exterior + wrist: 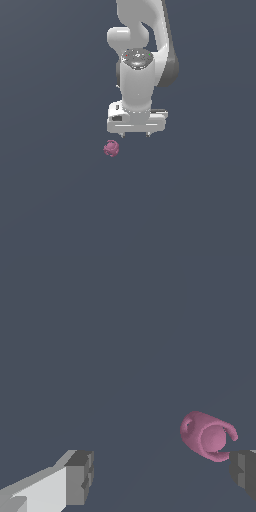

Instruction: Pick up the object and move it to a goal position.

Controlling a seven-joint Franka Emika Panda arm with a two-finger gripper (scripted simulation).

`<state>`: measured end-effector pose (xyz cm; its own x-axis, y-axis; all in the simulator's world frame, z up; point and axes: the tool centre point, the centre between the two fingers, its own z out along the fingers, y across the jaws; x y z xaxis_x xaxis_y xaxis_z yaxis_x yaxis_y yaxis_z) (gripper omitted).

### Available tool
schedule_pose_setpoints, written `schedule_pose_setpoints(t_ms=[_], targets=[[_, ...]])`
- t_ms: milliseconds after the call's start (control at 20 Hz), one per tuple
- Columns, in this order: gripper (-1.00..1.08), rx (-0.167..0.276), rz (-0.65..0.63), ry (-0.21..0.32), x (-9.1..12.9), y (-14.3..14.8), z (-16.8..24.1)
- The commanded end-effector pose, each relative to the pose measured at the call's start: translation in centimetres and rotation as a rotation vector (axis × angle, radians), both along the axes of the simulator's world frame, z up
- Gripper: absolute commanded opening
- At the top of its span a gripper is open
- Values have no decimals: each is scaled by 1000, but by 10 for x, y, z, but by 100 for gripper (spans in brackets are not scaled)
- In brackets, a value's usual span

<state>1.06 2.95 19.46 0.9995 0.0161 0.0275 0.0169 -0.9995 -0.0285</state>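
White and grey, the gripper hung beneath the arm with its two fingers spread wide and nothing held between them. In the wrist view the dark pads stood far apart, one at each side of the picture, and bare ground showed in most of the gap, with the pink object toward its right end. The exterior view gave the same reading: two short fingertips poked down from the pale hand, apart from one another and holding nothing.

Outward from the hand lay the object, a small magenta-pink lump with curved ridges, resting on the dark slate floor. It sat off to the exterior view's left of the gripper, near one fingertip but not beneath the gap. In the wrist view the object appeared just beside one pad, mostly within the span of the fingers but not centred in it. Whether pad and object touched could not be told; they looked close but apart.

No goal marker was visible in either picture.

The step in hand seemed to be the approach, with the grasp not yet made. The next move would likely call for a sideways shift to bring the pink lump midway between the fingers, then a descent and a close. A lumpy, roundish thing might roll if nudged by a finger arriving off-centre.
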Motion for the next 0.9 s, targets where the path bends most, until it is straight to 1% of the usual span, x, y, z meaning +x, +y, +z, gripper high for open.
schedule_pose_setpoints(t_ms=[0, 450, 650, 850], targets=[[100, 0, 0, 0, 0, 0, 0], [100, 16, -40, -41, 11, -3, 27], [100, 15, -45, -37, 10, -5, 22], [100, 13, -85, -29, 7, -17, 8]])
